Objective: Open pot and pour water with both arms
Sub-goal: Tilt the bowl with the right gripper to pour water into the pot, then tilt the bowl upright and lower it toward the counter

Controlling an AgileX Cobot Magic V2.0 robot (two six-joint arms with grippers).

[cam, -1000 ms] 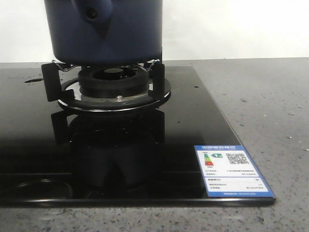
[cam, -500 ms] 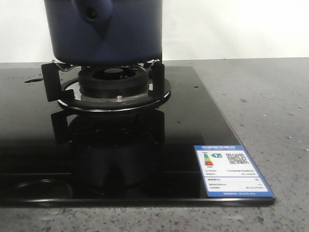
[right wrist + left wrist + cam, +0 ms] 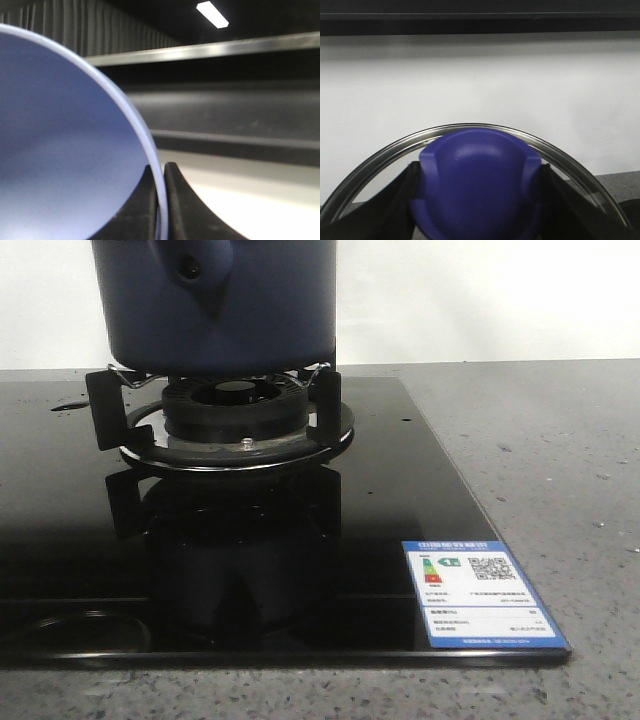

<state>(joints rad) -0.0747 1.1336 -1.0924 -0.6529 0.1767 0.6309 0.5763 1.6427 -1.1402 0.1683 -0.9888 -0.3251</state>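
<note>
The pot [image 3: 215, 302] sits on the stove burner [image 3: 236, 408] — nothing has shifted over the last second. The left gripper [image 3: 479, 200] is clenched on the lid knob [image 3: 479, 185], and the right gripper [image 3: 160, 200] pinches a bowl rim [image 3: 150, 155] — so pouring likely waits.

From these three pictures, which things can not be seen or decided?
- Front view: the top of the pot is cut off by the upper edge, so its opening and contents stay unknown. Neither arm appears.
- Front view: the print on the label is too small to read.
- Left wrist view: the blue knob and glass lid fill the frame, hiding what lies beneath.
- Right wrist view: the bowl is close and blurred; its contents are not visible.
</note>
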